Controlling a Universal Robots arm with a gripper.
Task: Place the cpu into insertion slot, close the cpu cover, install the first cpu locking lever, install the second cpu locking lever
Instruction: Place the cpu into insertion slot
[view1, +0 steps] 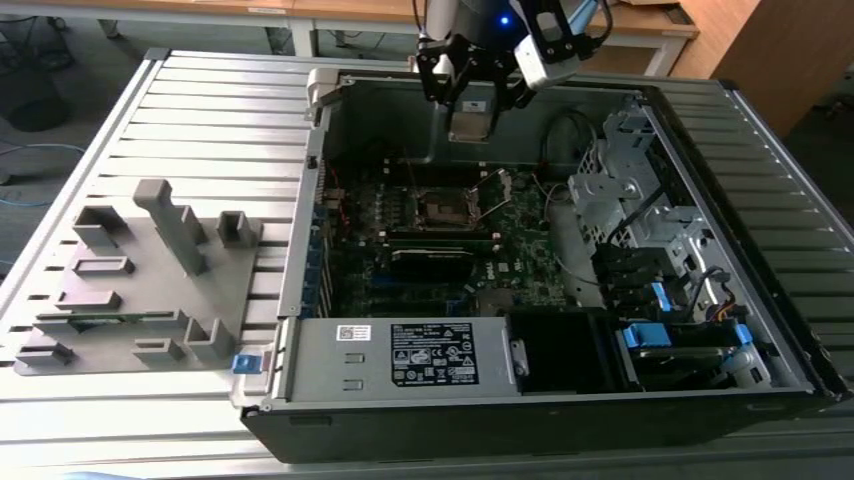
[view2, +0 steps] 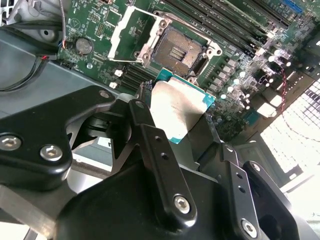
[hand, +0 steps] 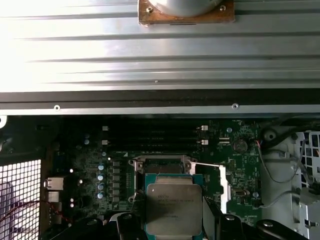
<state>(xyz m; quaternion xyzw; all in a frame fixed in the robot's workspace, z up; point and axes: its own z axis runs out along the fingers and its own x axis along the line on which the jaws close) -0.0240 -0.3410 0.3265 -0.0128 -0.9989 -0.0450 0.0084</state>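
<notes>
A: Start at the desk's left edge. What lies there?

B: A grey moulded fixture (view1: 134, 290) with upright posts, on the slatted metal desk (view1: 200, 110). Beside it, filling the middle and reaching toward the desk's right edge, the open computer case (view1: 534, 425) lies on its side with the dark green motherboard (view1: 521, 240) facing up.

A: And the cpu?

B: In the air, over the far part of the case. The gripper (view1: 473, 118) carries it. Its black fingers (view2: 145, 125) are clenched on two opposite edges of the cpu (view2: 177, 105), and the dull metal top is bare between them.

A: Is it in the insertion slot?

B: Near it, not in it. In both wrist views the insertion slot (view2: 181, 50) sits uncovered beneath the chip, and the cpu cover (view2: 116, 35) is folded back beside it.

A: How will the chip handle?

B: It's light and stiff, I judge, so a modest edge grip should hold it. It's fragile underneath though, as are the slot's contacts. The edges are the place to take it, never the underside.

A: Furthest right?

B: The drive cage with blue tabs (view1: 647, 335), toward the desk's right edge.
</notes>
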